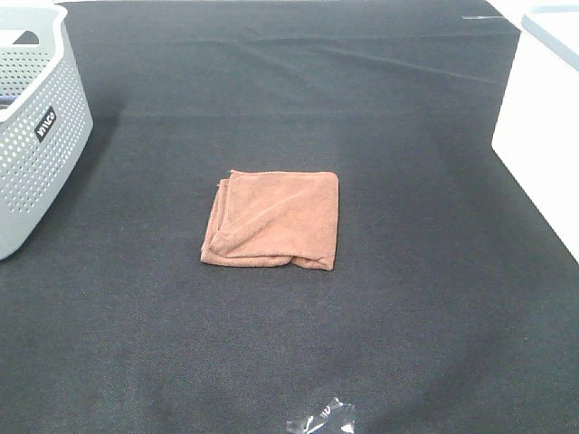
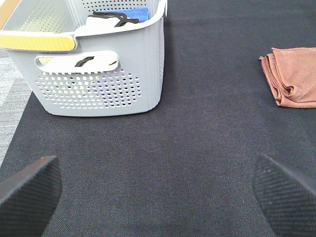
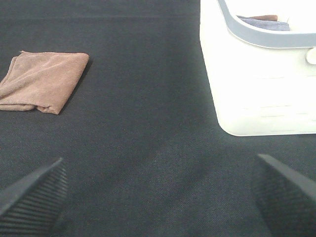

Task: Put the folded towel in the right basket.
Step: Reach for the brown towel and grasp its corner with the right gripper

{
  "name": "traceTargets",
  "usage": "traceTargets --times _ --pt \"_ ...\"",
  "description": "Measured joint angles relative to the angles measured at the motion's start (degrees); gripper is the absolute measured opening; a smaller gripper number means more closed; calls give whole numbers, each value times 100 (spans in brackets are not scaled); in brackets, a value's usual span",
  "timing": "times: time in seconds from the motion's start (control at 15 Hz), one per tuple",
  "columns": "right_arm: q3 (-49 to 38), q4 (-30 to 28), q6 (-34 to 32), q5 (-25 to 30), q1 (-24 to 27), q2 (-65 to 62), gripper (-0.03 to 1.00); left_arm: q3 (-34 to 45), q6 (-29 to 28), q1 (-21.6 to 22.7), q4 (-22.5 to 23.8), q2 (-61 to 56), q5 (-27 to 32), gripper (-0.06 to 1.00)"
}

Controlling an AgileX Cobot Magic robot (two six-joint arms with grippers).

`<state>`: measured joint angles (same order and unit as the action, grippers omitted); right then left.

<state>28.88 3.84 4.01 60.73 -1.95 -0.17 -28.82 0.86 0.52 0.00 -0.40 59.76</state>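
Towel (image 1: 273, 221) lies flat, edges well apart from right basket (image 1: 541, 117).

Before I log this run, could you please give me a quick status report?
Left gripper open, right gripper open, both empty. Folded towel flat at centre, untouched. Nothing between it and right basket.

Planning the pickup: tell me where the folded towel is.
The folded towel lies mid-table in the exterior high view, between the grey basket at left and the white basket at right.
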Motion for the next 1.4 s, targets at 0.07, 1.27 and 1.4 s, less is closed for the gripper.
traceTargets --times 0.07,1.27,1.4 --pt "0 0 0 0 0 0 97 0 0 0 0 0 0 98" --pt "0 40 0 0 0 0 97 0 0 0 0 0 0 98" --pt "0 40 0 0 0 0 97 0 0 0 0 0 0 98"
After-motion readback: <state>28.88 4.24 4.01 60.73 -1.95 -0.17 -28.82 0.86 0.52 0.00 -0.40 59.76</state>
